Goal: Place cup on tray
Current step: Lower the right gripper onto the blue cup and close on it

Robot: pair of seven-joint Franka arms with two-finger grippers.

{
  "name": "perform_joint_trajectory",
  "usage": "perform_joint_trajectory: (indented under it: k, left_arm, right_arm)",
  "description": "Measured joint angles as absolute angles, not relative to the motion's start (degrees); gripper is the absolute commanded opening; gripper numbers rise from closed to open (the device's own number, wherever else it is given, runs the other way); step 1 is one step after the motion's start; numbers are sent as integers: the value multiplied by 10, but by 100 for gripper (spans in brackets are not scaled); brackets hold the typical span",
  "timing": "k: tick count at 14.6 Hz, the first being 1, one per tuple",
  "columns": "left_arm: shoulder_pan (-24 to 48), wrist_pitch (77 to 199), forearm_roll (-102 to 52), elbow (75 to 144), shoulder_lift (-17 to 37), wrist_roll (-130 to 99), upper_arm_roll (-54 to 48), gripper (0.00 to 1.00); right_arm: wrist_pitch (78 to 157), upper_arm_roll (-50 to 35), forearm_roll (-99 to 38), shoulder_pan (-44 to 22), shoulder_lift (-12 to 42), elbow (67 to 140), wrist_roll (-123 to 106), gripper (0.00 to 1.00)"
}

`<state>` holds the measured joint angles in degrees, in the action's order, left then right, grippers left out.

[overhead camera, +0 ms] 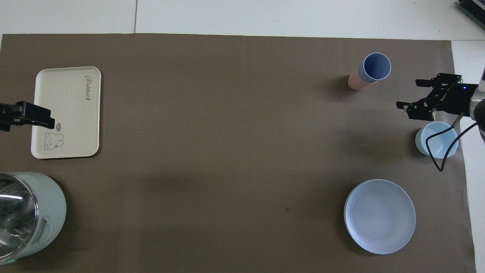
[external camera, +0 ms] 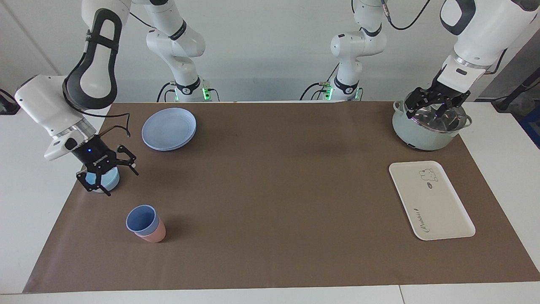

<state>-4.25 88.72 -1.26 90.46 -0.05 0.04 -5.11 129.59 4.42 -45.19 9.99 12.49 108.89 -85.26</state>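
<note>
Periwinkle-blue plastic tumbler cup (external camera: 141,218) nested upright in salmon-pink cup (external camera: 154,234) near the surface's (external camera: 270,190) right-arm corner edge, cream rectangular tray (external camera: 431,200) well apart, right pincer (external camera: 106,174) spread open, empty, over light-blue bowl (overhead camera: 436,139), left pincer (external camera: 435,105) open, empty, over cream tray.

White desk (external camera: 25,236) under a brown mat (external camera: 270,198)

On the mat: a cream tray (external camera: 443,219) and, nearer the robots, a pale green pot (external camera: 415,135) at the left arm's end; at the right arm's end a round blue plate (external camera: 168,128), a light-blue bowl (overhead camera: 435,139), and a pink cup (external camera: 155,234) with the blue cup (external camera: 141,219) nested in it.
</note>
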Motion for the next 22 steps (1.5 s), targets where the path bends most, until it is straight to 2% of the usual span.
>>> perform_joint_trajectory:
  k: [6,9,15,22]
  left_arm:
    - [-43,887,-13,905,0,0,-51,100]
    - [-43,887,-13,905,0,0,-51,100]
    - [-43,887,-13,905,0,0,-51,100]
    - [-43,887,-13,905,0,0,-51,100]
  right_arm:
    - [1294,44,-626,114,213,1070,-1018,100]
    - [1289,43,-670,116,246,1055,-1041,100]
    - [1282,27,-754,113,284,1029,-1061,100]
    - [1282,25,-755,106,299,999,-1076,100]
